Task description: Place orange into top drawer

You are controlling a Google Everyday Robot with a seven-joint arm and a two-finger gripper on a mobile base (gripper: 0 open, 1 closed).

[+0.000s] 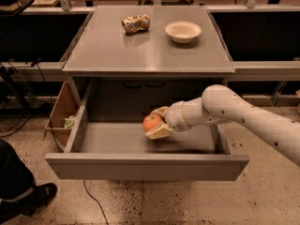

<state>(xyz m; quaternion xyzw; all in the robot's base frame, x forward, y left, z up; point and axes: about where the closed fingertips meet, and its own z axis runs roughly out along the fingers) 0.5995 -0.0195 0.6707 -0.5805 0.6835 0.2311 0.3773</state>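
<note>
One wide, shallow grey metal top drawer (145, 166), pulled open, its plain front panel nearest. One round orange fruit (150, 122), inside the drawer's opening near mid-floor and apparently just above it, pinched between the cream fingers of the white arm's two-finger gripper (156, 124), which reaches in from the right. Handling advice: lower until the fruit rests on the drawer floor before loosening the grip, since a round thing let fall would likely roll; stay off the side walls. One grey tabletop (140, 55) beyond, bearing one crushed shiny metal can (136, 23) and one shallow cream bowl (183, 31).
</note>
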